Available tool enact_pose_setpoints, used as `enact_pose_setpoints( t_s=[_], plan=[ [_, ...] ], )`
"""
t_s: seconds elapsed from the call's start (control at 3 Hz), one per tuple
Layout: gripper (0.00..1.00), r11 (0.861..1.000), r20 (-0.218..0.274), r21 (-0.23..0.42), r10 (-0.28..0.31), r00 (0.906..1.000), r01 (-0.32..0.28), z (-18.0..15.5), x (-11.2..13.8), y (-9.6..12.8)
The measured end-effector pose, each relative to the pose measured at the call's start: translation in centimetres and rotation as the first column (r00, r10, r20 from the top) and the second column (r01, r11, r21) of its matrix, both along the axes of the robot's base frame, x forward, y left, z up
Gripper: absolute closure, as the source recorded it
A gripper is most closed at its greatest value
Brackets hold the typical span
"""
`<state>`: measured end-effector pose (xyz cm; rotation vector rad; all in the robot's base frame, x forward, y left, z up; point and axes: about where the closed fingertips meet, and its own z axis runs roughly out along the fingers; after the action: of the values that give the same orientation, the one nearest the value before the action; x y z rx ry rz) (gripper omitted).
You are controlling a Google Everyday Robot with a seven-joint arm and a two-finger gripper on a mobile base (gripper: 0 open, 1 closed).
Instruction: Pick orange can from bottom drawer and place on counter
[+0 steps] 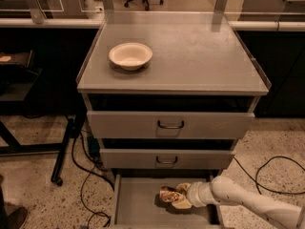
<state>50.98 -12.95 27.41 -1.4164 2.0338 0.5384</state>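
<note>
The orange can (pixel 167 194) is a small crumpled golden can inside the open bottom drawer (pixel 138 202), near the drawer's middle. My gripper (pixel 176 196) reaches in from the lower right on a white arm (pixel 238 199). Its cream fingers (pixel 182 203) are closed around the right side of the can, which sits slightly above the drawer floor. The counter (pixel 200 56) is the grey top of the cabinet, well above the gripper.
A cream bowl (pixel 130 55) sits on the left part of the counter. Two closed handled drawers (pixel 170 124) stand above the open one and overhang its back. Cables (pixel 267 175) lie on the floor on both sides. A black stand leg (pixel 64 149) is at left.
</note>
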Motion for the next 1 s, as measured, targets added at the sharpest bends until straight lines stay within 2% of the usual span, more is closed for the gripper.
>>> enact_pose_setpoints(
  t_s=[0.33, 0.67, 1.0],
  plan=[
    [1.00, 1.000, 0.000, -0.001, -0.010, 0.9999, 0.010, 0.7, -0.3, -0.8],
    [1.00, 0.996, -0.008, -0.010, -0.088, 0.9961, 0.088, 4.7, -3.8, -4.0],
    [1.00, 0.990, 0.005, -0.024, -0.135, 0.9908, 0.136, 7.8, -6.9, -6.2]
  ],
)
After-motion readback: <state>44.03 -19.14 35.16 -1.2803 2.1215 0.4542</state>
